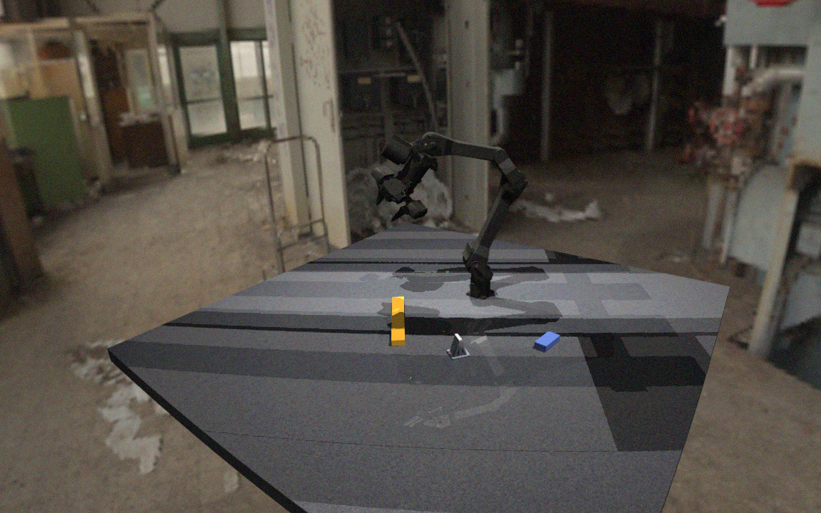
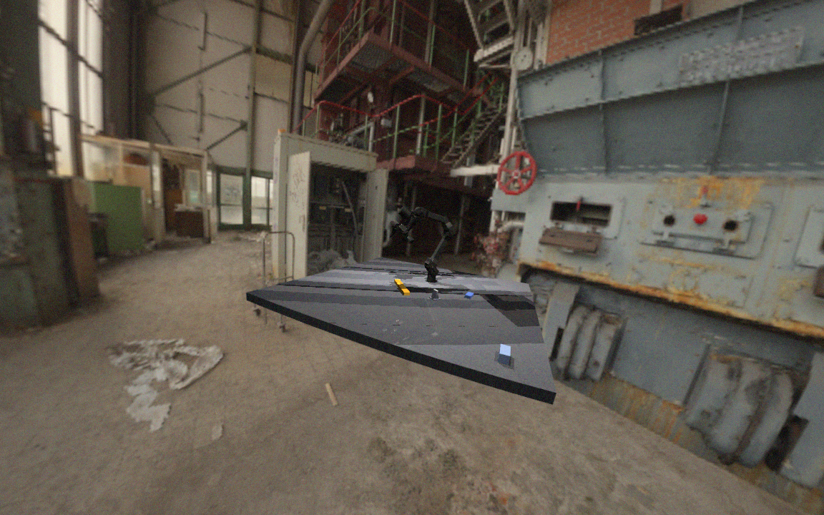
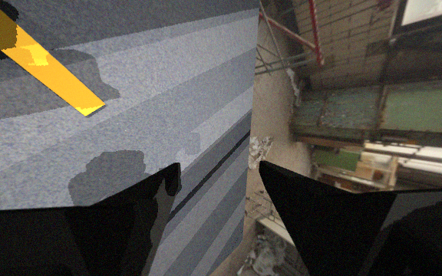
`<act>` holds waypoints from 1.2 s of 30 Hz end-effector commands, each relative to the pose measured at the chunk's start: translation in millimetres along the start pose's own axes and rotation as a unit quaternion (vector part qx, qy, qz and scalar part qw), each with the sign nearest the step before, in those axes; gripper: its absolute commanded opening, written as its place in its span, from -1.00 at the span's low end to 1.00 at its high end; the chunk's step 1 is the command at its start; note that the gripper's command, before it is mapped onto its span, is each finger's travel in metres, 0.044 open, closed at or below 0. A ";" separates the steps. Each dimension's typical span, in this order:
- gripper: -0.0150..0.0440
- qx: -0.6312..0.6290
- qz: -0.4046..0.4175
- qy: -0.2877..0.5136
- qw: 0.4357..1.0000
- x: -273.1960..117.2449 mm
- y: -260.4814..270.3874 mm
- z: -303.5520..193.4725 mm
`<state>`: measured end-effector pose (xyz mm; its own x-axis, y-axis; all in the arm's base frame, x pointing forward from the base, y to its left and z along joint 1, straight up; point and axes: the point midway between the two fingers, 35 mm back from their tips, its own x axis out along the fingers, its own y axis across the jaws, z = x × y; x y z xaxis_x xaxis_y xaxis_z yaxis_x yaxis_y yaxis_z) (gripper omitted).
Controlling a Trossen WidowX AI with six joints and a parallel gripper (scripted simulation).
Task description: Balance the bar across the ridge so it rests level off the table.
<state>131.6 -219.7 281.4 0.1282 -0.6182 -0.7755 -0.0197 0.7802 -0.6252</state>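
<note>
Gripper (image 1: 404,202) raised high above far part of table (image 1: 337,433), well above surface; jaws spread partway, nothing betw. them. Wrist view: two dark fingers apart, gap showing table edge and floor beyond; bar's end visible upper left of that view, not betw. fingers. Arm (image 1: 496,197) bent over from base, wrist reaching toward left side of top view.

Bar (image 1: 398,320), orange, lying flat on table, long axis running roughly near-to-far in top view; below and nearer camera than gripper, well apart from it. Not on ridge.

Ridge (image 1: 458,346), small grey wedge on flat plate, standing on table near bar, to its right in top view, not touching.

Blue block (image 1: 546,341) further right of ridge, flat on table, apart from both.

Ext. view: small pale-blue cube (image 2: 503,350) near front corner of table, well apart from rest.
</note>
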 end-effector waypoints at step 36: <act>0.58 -0.285 0.323 -0.064 0.900 80.7 185.1 115.1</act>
<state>251.4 -116.9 119.6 0.0269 -0.0223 -0.9994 -0.6233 0.7812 -0.0342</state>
